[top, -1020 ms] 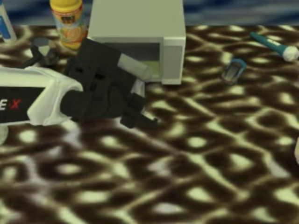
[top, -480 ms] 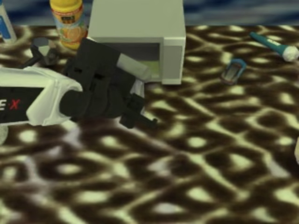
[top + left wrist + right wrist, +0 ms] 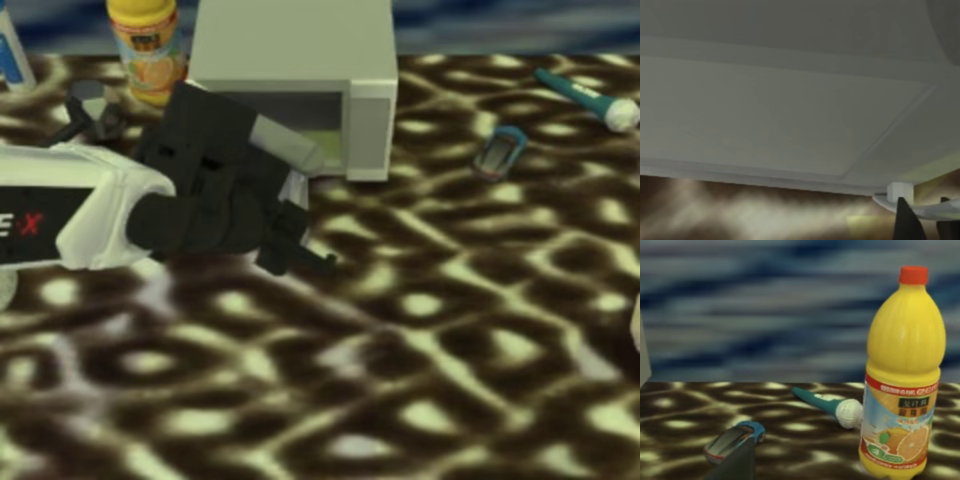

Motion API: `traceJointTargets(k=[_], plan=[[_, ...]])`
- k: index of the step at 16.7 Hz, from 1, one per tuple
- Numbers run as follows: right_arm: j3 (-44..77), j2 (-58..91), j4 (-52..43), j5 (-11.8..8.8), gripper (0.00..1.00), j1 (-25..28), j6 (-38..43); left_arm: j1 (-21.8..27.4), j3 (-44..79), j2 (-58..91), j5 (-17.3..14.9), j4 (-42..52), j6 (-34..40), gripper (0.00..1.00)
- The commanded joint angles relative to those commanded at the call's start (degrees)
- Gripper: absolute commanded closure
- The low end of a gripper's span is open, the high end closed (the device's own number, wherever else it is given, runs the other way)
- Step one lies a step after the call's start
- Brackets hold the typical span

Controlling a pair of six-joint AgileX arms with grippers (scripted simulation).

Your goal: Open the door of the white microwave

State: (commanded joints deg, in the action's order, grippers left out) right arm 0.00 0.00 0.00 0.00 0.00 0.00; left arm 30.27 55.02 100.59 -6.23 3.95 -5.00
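Observation:
The white microwave (image 3: 290, 40) stands at the back of the table, its grey control panel (image 3: 368, 125) on the right. The door (image 3: 285, 140) is swung partly out toward the left, showing the pale greenish interior (image 3: 322, 140). My left gripper (image 3: 290, 205) reaches in from the left and is shut on the door's pale bar handle (image 3: 296, 186). In the left wrist view the door (image 3: 765, 110) fills the frame, and the handle (image 3: 940, 209) runs between two dark fingertips (image 3: 907, 222). Only a sliver of my right arm (image 3: 636, 335) shows, parked at the right edge.
A yellow juice bottle (image 3: 147, 45) stands just left of the microwave. A small black object (image 3: 90, 115) lies in front of the bottle, near my left arm. A blue toy car (image 3: 500, 150) and a teal tool (image 3: 585, 97) lie to the microwave's right.
My left gripper has crept very slightly to the left with the handle in it. The door's angle looks almost the same.

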Motion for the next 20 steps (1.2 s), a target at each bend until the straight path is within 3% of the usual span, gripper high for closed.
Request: traceJointTargets(k=[8, 15, 20], plan=[[0.00, 0.00, 0.00, 0.00, 0.00, 0.00, 0.00, 0.00, 0.00, 0.00, 0.00, 0.00, 0.00, 1.00], [0.00, 0.00, 0.00, 0.00, 0.00, 0.00, 0.00, -1.39, -1.15, -1.05, -2.64, 0.28, -3.12, 1.00], [0.00, 0.00, 0.00, 0.00, 0.00, 0.00, 0.00, -1.43, -1.20, -1.06, -2.70, 0.30, -3.21, 1.00]])
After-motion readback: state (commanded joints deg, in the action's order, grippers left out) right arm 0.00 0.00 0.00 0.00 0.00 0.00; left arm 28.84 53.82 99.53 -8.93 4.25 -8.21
